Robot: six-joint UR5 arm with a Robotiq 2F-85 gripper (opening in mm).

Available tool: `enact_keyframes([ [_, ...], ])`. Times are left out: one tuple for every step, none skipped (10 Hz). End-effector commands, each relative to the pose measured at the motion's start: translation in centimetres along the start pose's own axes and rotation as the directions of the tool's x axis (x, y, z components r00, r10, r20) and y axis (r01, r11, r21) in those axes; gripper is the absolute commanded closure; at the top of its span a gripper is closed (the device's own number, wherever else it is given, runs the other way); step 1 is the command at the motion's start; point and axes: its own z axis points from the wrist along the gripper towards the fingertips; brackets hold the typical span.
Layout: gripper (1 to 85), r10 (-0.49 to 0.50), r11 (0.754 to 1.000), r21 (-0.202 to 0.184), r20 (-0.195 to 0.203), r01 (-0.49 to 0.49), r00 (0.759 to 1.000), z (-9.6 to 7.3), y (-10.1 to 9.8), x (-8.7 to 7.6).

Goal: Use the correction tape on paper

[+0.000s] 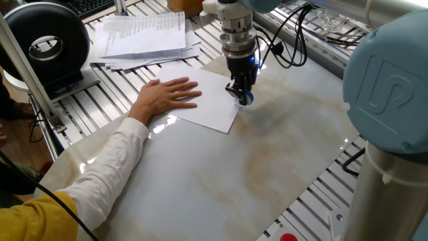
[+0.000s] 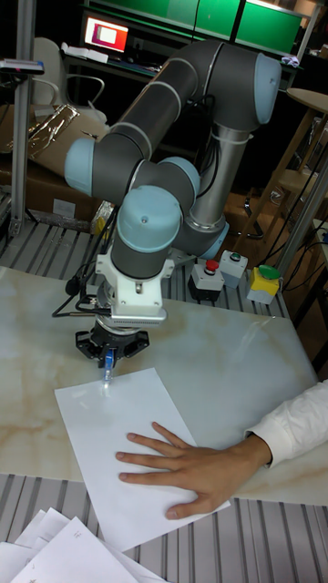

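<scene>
The paper (image 1: 212, 102) (image 2: 118, 428) is a plain white sheet lying flat on the marble tabletop. A person's hand (image 1: 167, 96) (image 2: 187, 465) presses flat on it. My gripper (image 1: 241, 94) (image 2: 108, 358) points straight down over the sheet's edge, shut on the correction tape (image 1: 245, 98) (image 2: 107, 363), a small blue dispenser. Its tip touches the paper close to the middle of the sheet's short edge.
A stack of printed papers (image 1: 144, 37) lies at the back left beside a black round device (image 1: 47, 43). Slotted aluminium rails (image 1: 100, 100) surround the marble slab (image 1: 234, 174). Button boxes (image 2: 232, 273) stand beside the arm's base. Cables (image 1: 291, 40) hang near the wrist.
</scene>
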Motion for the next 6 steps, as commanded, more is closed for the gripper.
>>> enact_keyframes([
  [84.0,0.010,1.000,-0.015,-0.012,-0.010,1.000,-0.3,0.5,0.6],
  [84.0,0.009,1.000,0.002,-0.031,-0.009,0.999,-0.4,0.1,1.2],
  [84.0,0.010,1.000,0.005,-0.031,-0.010,0.999,-0.5,0.1,1.4],
  [84.0,0.007,1.000,0.009,-0.018,-0.007,1.000,-0.7,0.1,1.2],
  [84.0,0.001,1.000,0.021,-0.001,-0.001,1.000,-1.1,-0.1,0.7],
  [84.0,-0.006,1.000,0.027,0.015,0.006,1.000,-1.6,-0.1,0.3],
])
